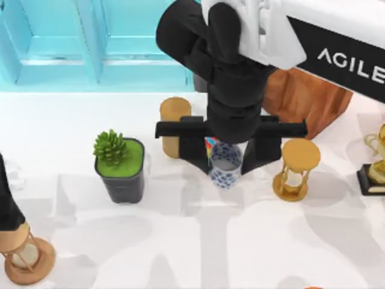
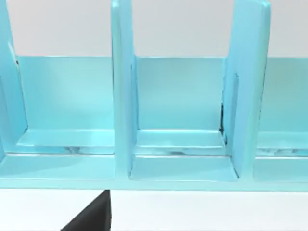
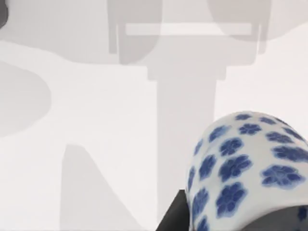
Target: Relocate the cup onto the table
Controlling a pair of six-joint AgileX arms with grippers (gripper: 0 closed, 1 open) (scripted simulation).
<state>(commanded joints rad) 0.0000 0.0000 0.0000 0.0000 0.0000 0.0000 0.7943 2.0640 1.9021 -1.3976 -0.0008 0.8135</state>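
The cup (image 1: 225, 167), white with blue flower speckles, sits between the black fingers of my right gripper (image 1: 227, 162), which reaches down over the middle of the table (image 1: 180, 241). That gripper is shut on the cup. In the right wrist view the cup (image 3: 240, 168) is close, with one black finger (image 3: 174, 214) against its side and the white table (image 3: 96, 144) beneath. Whether the cup's base touches the table cannot be told. My left arm (image 1: 7, 205) stays at the table's left edge.
A ring stack (image 1: 210, 144) peeks out just behind the cup. A tan cylinder (image 1: 174, 120) stands behind-left of it, a potted plant (image 1: 120, 162) to the left, an hourglass (image 1: 296, 168) to the right and another (image 1: 27, 253) at front left. The turquoise cabinet (image 1: 90, 48) lines the back.
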